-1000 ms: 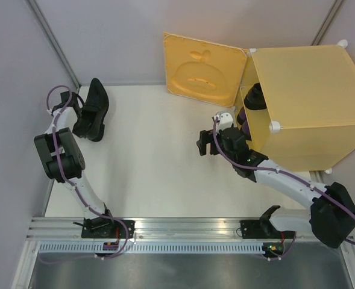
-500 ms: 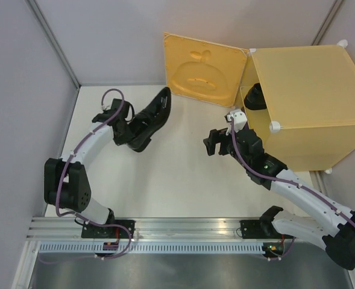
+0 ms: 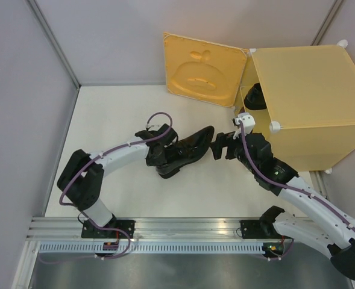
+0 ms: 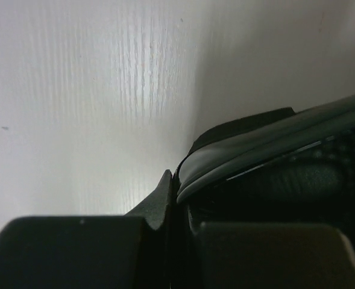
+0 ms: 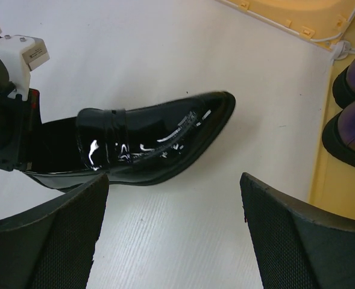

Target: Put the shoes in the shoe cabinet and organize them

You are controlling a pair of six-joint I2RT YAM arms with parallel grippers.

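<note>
"So, where is the black shoe (image 3: 192,147)?"
"My left claw (image 3: 164,158) pinches its heel rim over the surface (image 3: 123,114), toe toward the shoe cabinet (image 3: 304,90). My right claw (image 3: 219,146) waits, spread wide."
"How will it handle?"
"Probably light, stiff, shiny and slippery. Grab the rim, not the glossy toe."

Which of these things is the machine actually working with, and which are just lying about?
Job: black shoe held by left end effector; second black shoe and purple shoes inside the yellow cabinet; its open door.
Just there: table, metal rail.
</note>
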